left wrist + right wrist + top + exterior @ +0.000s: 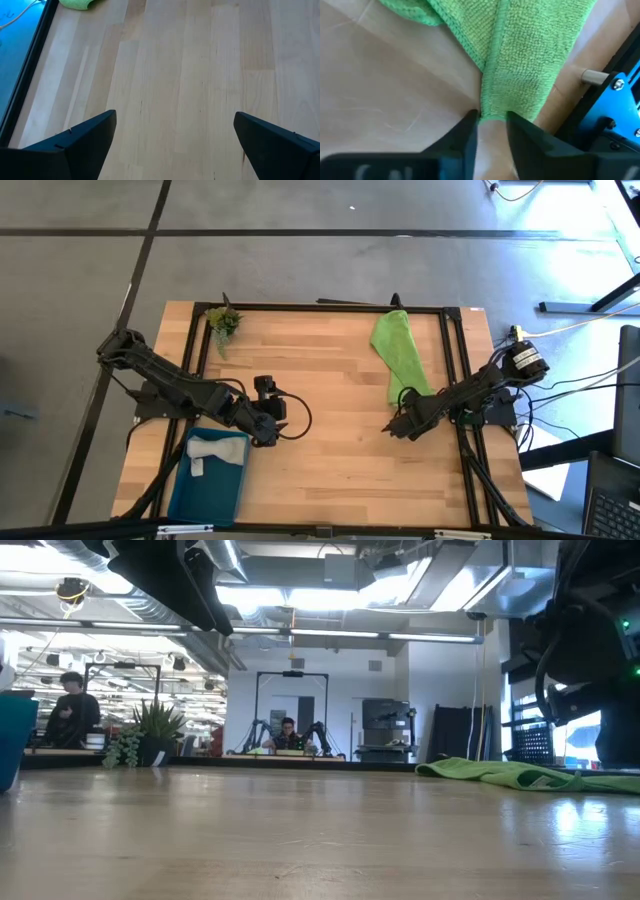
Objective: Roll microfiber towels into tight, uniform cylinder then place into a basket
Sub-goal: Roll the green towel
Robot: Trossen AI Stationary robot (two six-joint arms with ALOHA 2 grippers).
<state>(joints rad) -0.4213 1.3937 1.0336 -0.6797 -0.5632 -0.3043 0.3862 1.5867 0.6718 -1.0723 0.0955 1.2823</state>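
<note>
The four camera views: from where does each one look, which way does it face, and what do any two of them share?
High view: overhead, facing straight down on the table; both arms show.
Low view: table-top height, facing level into the room; arm parts hang at the top.
Left wrist view: looks down on bare wood between the left tool, open.
Right wrist view: looks at the green towel, its end between the right tool.
Shared: all four views show the green towel.

One towel [398,352] lies on the table [330,450] near the back right corner. Another towel [216,450] lies in the basket [205,490] at the front left corner. A plant [222,321] sits at the back left corner.
</note>
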